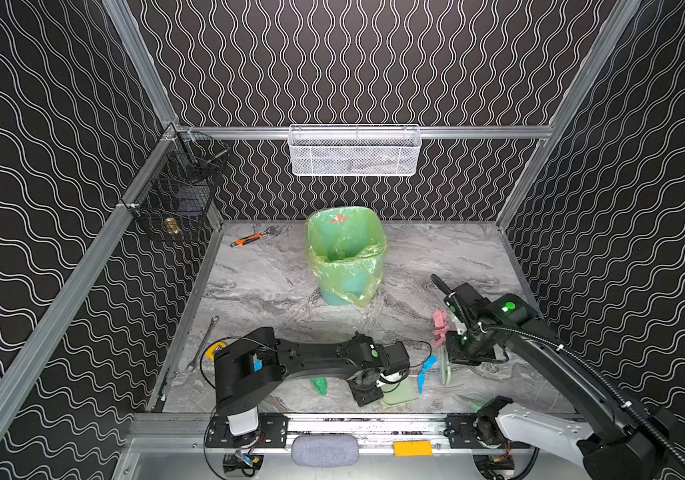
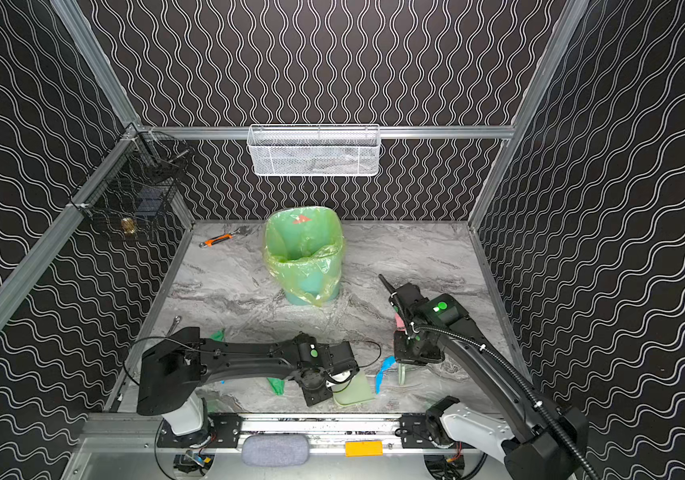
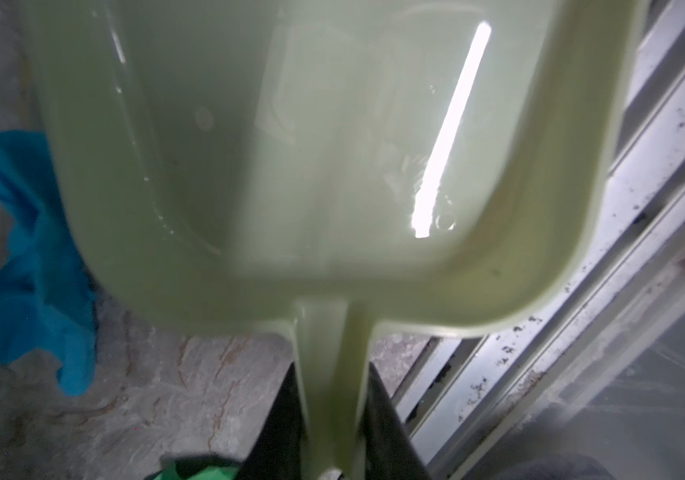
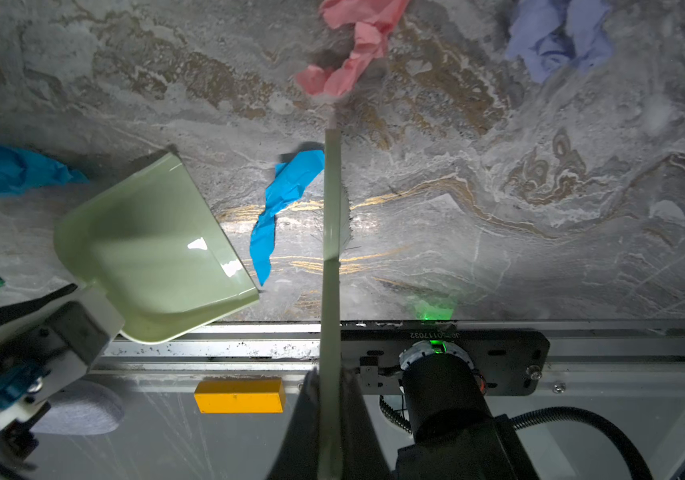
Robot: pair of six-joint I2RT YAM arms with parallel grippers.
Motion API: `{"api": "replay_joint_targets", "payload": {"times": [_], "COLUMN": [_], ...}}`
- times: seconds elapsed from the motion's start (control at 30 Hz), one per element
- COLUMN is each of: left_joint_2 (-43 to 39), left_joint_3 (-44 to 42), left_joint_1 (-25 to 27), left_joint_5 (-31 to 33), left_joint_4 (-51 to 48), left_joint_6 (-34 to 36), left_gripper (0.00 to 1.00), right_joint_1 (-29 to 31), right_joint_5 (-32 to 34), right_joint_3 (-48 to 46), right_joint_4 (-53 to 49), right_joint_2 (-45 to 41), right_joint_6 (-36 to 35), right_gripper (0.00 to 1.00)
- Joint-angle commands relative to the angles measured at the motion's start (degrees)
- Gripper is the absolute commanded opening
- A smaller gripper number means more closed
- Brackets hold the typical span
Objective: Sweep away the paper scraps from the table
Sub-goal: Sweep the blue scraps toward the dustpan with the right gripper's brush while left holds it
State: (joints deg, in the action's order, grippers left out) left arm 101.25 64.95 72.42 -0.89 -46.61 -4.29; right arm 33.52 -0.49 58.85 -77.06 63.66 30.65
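Narrow clamp of the left gripper (image 3: 334,376) on the flat handle of a pale green dustpan (image 4: 153,249), low by the front edge of the table (image 1: 290,282), right of its middle, mouth facing the brush. From the left wrist, pan blurred and filling most of the frame, its mouth cut off.

Tight grip of the right gripper (image 4: 330,388) on the handle of a matching brush (image 4: 332,199), seen edge-on as a thin strip. Only a few bristles discernible; contact with the table impossible to judge.

Paper scraps, all on the table:
- bright blue scrap (image 4: 278,208) between dustpan mouth and brush, one end right at the brush; touching or not, cannot tell.
- second blue scrap (image 4: 16,170) beyond the pan, farther from the front edge; not findable under the left arm in both top views.
- green scrap (image 1: 320,385) near the front edge, left of the dustpan, partly tucked under the arm.
- green bit (image 2: 218,334) peeking out behind the left arm in a top view only.
- pink scrap (image 1: 440,328) past the brush tip, beside the right wrist, half covered.
- lilac scrap (image 4: 556,37) toward the right edge, clipped by the right wrist frame, covered by the right arm from above.

Bag-lined green bin (image 1: 345,257) upright toward the rear middle, well apart from the scraps.
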Motion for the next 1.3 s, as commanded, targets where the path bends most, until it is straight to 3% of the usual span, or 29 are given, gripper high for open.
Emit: {"api": "replay_joint_targets", "payload": {"times": [0.0, 0.33, 0.6, 0.73, 1.0, 1.27], "left_joint_2": [0.8, 1.9, 1.9, 1.3, -2.9, -10.7], "left_joint_3": [0.4, 0.6, -0.1, -0.7, -2.6, -0.9], "left_joint_1": [-0.3, -1.0, -1.2, -1.3, -1.3, -1.3], "left_joint_5": [-1.4, -2.8, -3.2, -2.9, -1.9, 1.0], "left_joint_4": [-0.2, 1.6, 2.9, 4.0, 5.6, 1.5], "left_joint_6": [2.0, 2.8, 2.4, 1.7, -0.3, -3.3], "left_gripper": [0.00, 0.00, 0.00, 0.00, 0.00, 0.00], "right_joint_1": [3.1, 10.5, 12.8, 12.8, 8.7, -1.8], "right_joint_5": [-1.3, -4.4, -11.4, -8.8, -3.5, -1.9], "right_joint_3": [0.9, 4.1, 3.5, 3.7, 7.2, 13.7], "right_joint_4": [1.0, 4.4, 10.8, 8.1, 0.4, -2.9], "right_joint_2": [0.9, 3.8, 2.3, 0.8, -4.8, -6.2], "right_joint_6": [4.0, 7.9, 11.6, 13.0, 12.3, 6.3], "right_gripper": [0.00, 0.00, 0.00, 0.00, 0.00, 0.00]}}
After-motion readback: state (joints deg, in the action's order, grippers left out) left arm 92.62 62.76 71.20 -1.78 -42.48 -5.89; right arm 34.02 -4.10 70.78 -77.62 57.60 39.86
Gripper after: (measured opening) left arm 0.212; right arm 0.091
